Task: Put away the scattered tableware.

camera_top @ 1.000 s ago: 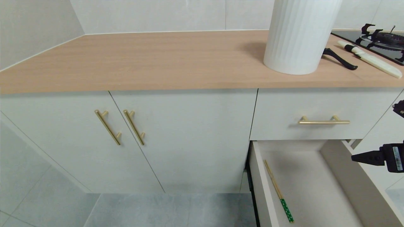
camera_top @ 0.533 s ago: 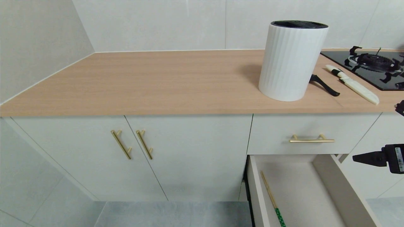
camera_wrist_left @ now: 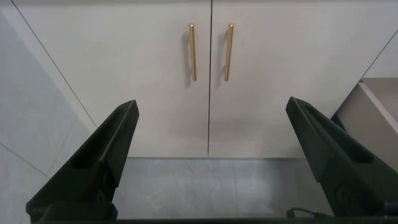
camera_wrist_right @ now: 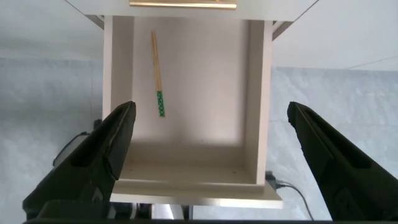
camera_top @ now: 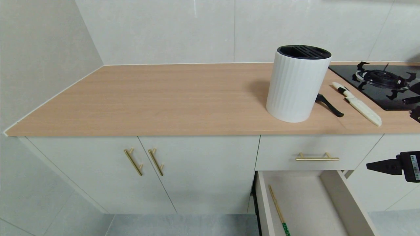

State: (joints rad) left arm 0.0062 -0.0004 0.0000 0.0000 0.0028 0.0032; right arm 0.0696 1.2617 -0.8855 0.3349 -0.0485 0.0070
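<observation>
Head view looks onto a wooden table carrying a white ribbed knife block. Just beside the block lie a black handle and a pale knife, near a gas hob. Below the table's edge an open drawer holds chopsticks with green ends, lying close along its left wall. The right tool hangs above that drawer, fingers spread wide and empty. The left tool is likewise spread and empty, facing two cabinet doors with brass handles.
</observation>
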